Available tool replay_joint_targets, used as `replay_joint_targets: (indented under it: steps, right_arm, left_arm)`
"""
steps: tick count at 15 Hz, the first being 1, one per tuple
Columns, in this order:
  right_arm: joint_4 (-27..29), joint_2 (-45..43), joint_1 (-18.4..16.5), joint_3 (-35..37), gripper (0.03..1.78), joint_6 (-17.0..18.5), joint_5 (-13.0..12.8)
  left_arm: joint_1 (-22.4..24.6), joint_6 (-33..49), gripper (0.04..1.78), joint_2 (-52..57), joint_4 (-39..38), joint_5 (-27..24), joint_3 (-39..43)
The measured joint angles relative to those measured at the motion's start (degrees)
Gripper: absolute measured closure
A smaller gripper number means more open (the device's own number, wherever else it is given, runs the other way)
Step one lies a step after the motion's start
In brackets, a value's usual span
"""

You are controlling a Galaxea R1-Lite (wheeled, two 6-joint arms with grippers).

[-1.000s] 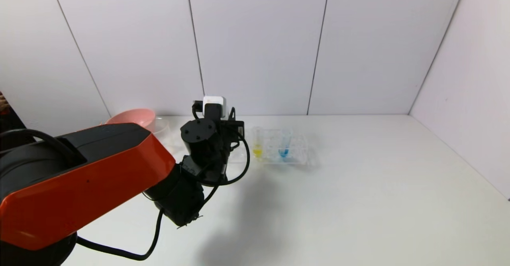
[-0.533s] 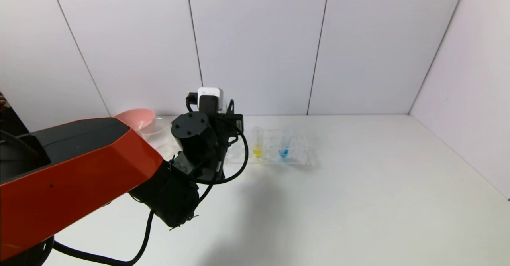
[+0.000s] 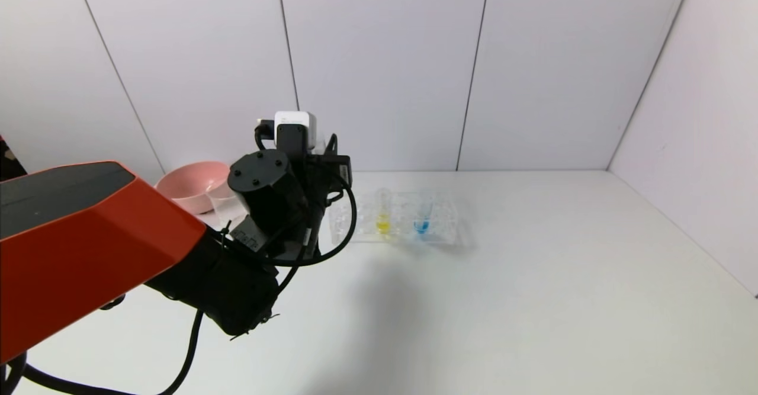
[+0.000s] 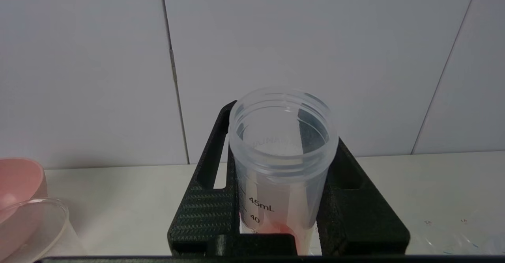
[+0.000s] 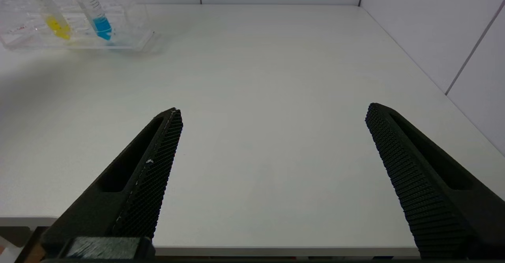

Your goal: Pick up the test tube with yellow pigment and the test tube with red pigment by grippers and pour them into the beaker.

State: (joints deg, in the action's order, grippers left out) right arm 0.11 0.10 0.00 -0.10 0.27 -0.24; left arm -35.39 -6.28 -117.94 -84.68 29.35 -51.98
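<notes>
On white table (image 3: 533, 276): my left gripper (image 4: 282, 184) is raised near the pink bowl (image 3: 192, 185) and beaker (image 4: 31, 227), jaws clamped on red test tube (image 4: 282, 156), upright, mouth up. My right gripper (image 5: 272, 152) is parked low at table's near edge, fingers wide apart. Yellow test tube (image 3: 383, 211) stands in rack (image 3: 441, 223) w/ blue tube (image 3: 422, 214).

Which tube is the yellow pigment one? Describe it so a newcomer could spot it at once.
Find the clear rack on the white table, right of the left gripper. Two tubes stand in it; the test tube with yellow pigment is the one nearer the pink bowl. Its bottom end is yellow, while its neighbour, the blue-bottomed tube, is blue.
</notes>
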Motion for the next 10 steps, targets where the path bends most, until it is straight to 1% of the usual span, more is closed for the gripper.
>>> replay_joint_targets:
  steps: [3, 5, 10]
  right_arm:
    - [0.0, 0.0, 0.0, 0.0, 0.11, 0.0, -0.02]
    - [0.0, 0.0, 0.0, 0.0, 0.11, 0.0, -0.02]
    - [-0.01, 0.0, 0.0, 0.0, 0.11, 0.0, -0.02]
  left_arm:
    - [1.68, -0.02, 1.29, 4.47, 7.23, -0.63, 0.88]
    - [4.25, -0.02, 1.29, 7.34, 12.57, -1.13, 1.05]
    - [12.91, 0.06, 1.29, 10.75, 13.98, -7.42, 1.05]
